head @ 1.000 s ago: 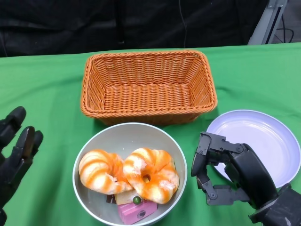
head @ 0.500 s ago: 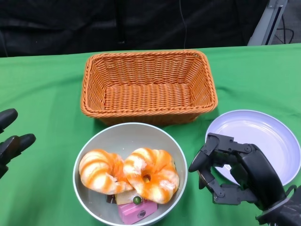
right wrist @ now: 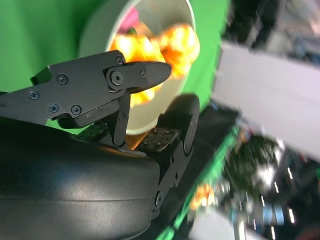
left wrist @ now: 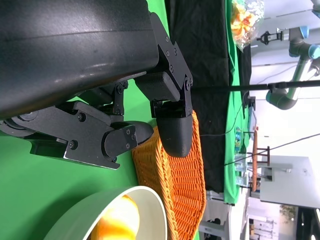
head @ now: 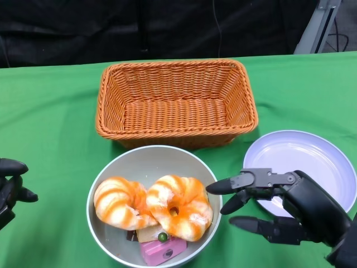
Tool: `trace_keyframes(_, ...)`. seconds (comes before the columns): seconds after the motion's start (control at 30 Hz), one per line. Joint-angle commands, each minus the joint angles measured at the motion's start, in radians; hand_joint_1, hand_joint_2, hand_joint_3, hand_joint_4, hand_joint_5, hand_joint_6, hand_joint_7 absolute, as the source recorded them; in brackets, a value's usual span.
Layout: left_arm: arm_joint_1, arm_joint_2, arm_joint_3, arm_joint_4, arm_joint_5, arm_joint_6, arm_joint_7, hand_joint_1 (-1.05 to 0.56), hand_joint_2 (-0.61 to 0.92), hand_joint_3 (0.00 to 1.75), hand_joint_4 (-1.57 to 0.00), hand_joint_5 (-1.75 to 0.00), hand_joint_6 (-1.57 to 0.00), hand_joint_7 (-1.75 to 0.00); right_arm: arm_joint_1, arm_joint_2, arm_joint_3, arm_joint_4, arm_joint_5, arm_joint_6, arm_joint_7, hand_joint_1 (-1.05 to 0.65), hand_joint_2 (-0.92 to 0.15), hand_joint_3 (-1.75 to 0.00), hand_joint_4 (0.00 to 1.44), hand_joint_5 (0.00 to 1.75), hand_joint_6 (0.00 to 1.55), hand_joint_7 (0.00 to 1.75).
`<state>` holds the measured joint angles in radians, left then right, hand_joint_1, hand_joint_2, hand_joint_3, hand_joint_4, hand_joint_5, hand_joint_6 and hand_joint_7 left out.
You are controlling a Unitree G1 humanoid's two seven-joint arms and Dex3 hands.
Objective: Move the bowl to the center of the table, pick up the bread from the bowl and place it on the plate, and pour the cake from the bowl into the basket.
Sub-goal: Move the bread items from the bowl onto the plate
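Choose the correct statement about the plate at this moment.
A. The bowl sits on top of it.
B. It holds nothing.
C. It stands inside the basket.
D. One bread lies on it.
B: the plate shows only its bare surface, while both breads are in the bowl.

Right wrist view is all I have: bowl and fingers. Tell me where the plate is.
Observer: The white plate lies empty just beyond the right hand, to the right of the bowl.
Operator: Now locate the basket.
Observer: The wicker basket stands just beyond the bowl, with nothing in it.
Operator: Report the left hand.
Observer: The left hand is at the table's left side, apart from the bowl, holding nothing.
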<state>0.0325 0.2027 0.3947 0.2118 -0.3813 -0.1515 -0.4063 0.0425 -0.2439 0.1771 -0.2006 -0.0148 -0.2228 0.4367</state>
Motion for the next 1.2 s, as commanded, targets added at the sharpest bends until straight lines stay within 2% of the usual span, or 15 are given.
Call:
trace_keyframes(0.03, -0.022, 0.006, -0.004, 0.026, 0.011, -0.037, 0.006, -0.05, 0.77, 0.68, -0.67, -1.50, -0.76, -1.10, 0.000, -0.052, 0.018, -0.103, -0.057, 0.094, 0.020, -0.80, -0.92, -0.11, 0.46, 0.46, 0.48, 0.01)
trace_keyframes(0.13, -0.025, 0.004, -0.012, 0.034, 0.019, -0.048, 0.017, -0.05, 0.77, 0.68, -0.68, -1.49, -0.76, -1.10, -0.019, -0.079, 0.038, -0.177, -0.126, 0.156, 0.022, -0.84, -0.92, -0.13, 0.43, 0.43, 0.45, 0.00)
trace_keyframes(0.4, -0.029, 0.008, -0.031, 0.062, 0.067, -0.120, 0.016, -0.05, 0.78, 0.69, -0.71, -1.49, -0.78, -1.10, -0.076, -0.076, 0.102, -0.285, -0.334, 0.261, -0.011, -0.92, -0.92, -0.19, 0.47, 0.39, 0.42, 0.00)
trace_keyframes(0.57, -0.036, 0.008, -0.038, 0.082, 0.078, -0.152, 0.020, -0.04, 0.79, 0.65, -0.72, -1.49, -0.79, -1.08, -0.084, -0.064, 0.118, -0.297, -0.375, 0.284, -0.019, -0.93, -0.92, -0.19, 0.49, 0.39, 0.43, 0.01)
trace_keyframes(0.7, -0.044, 0.010, -0.075, 0.094, 0.132, -0.193, 0.026, -0.07, 0.78, 0.64, -0.70, -1.49, -0.78, -1.09, -0.151, -0.016, 0.200, -0.300, -0.507, 0.344, -0.033, -0.95, -0.92, -0.24, 0.51, 0.38, 0.44, 0.01)
trace_keyframes(0.87, -0.045, 0.010, -0.090, 0.109, 0.157, -0.217, 0.038, -0.06, 0.76, 0.67, -0.67, -1.53, -0.75, -1.16, -0.212, 0.028, 0.271, -0.261, -0.599, 0.413, -0.014, -0.98, -0.92, -0.31, 0.55, 0.40, 0.43, 0.01)
trace_keyframes(0.97, -0.045, 0.009, -0.095, 0.113, 0.157, -0.221, 0.039, -0.06, 0.75, 0.68, -0.67, -1.54, -0.74, -1.18, -0.243, 0.045, 0.315, -0.235, -0.647, 0.454, 0.006, -1.00, -0.92, -0.34, 0.49, 0.30, 0.41, 0.00)
trace_keyframes(1.03, -0.045, 0.010, -0.096, 0.115, 0.156, -0.223, 0.039, -0.06, 0.75, 0.69, -0.67, -1.54, -0.74, -1.18, -0.249, 0.049, 0.324, -0.231, -0.660, 0.465, 0.011, -1.01, -0.92, -0.35, 0.48, 0.28, 0.41, 0.00)
trace_keyframes(1.13, -0.046, 0.010, -0.102, 0.120, 0.167, -0.231, 0.044, -0.06, 0.73, 0.73, -0.68, -1.55, -0.74, -1.20, -0.294, 0.070, 0.388, -0.179, -0.720, 0.491, 0.036, -1.02, -0.92, -0.37, 0.44, 0.23, 0.37, 0.00)
trace_keyframes(1.2, -0.047, 0.010, -0.103, 0.123, 0.169, -0.234, 0.046, -0.06, 0.72, 0.74, -0.68, -1.55, -0.74, -1.21, -0.301, 0.075, 0.399, -0.170, -0.734, 0.498, 0.042, -1.02, -0.92, -0.37, 0.44, 0.21, 0.36, 0.00)
